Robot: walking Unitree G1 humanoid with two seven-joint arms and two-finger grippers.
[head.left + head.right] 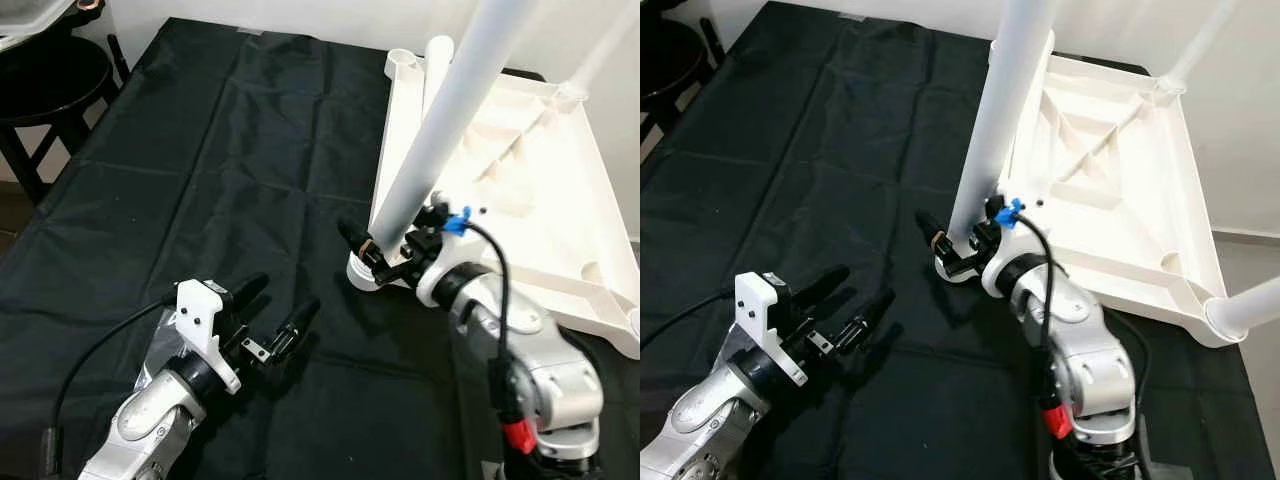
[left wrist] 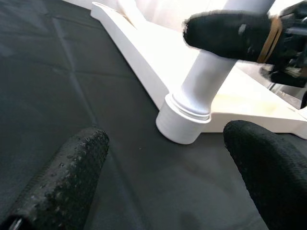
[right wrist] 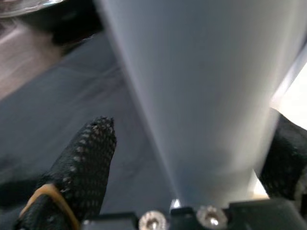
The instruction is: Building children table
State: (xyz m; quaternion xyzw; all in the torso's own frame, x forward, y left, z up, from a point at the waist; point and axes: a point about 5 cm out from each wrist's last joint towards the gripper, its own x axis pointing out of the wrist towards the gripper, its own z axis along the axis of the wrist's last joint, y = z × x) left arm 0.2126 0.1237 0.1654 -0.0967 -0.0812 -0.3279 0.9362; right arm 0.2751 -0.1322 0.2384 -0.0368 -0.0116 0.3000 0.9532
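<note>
right claw (image 1: pixel 372 247) is open around the white cylindrical plastic leg (image 1: pixel 440 130) at its corner socket (image 1: pixel 362 272); left claw (image 1: pixel 275 320) hovers apart; next, seat the leg fully.

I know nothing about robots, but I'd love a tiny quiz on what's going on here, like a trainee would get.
1. True or false: the right gripper has its fingers around the white table leg.
2. Which colour is the cloth under the upturned tabletop? A) black B) red C) white
3. Fill in: the left gripper is ____, holding nothing.

Key: 1 true. 2 A. 3 open.
</note>
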